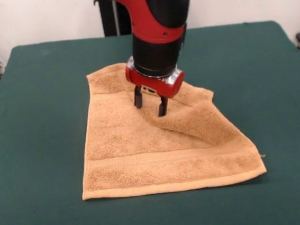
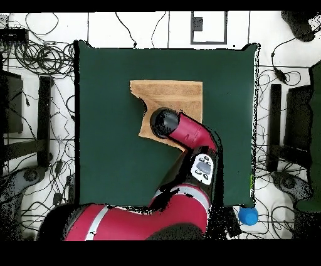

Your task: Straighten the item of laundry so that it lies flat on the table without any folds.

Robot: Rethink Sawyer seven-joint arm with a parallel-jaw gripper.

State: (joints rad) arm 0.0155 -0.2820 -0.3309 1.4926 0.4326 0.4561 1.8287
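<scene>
The item of laundry, a tan-orange terry towel [image 1: 159, 154], lies near the middle of the dark green table [image 1: 42, 101]. The cloth beside its far right corner is bunched up, making a raised diagonal fold [image 1: 201, 117]. The near edge and left side lie flat, with a woven band running along the near edge. My gripper [image 1: 150, 103] hangs open just above the towel's far part, beside the fold's upper edge, with nothing between its fingers. In the overhead view the arm's head [image 2: 164, 123] covers the gripper and part of the towel [image 2: 169, 95].
Green table cloth surrounds the towel on all sides. Cables and equipment [image 2: 37, 69] lie on the floor around the table, and a blue ball [image 2: 248, 216] sits off one table corner by the robot's base.
</scene>
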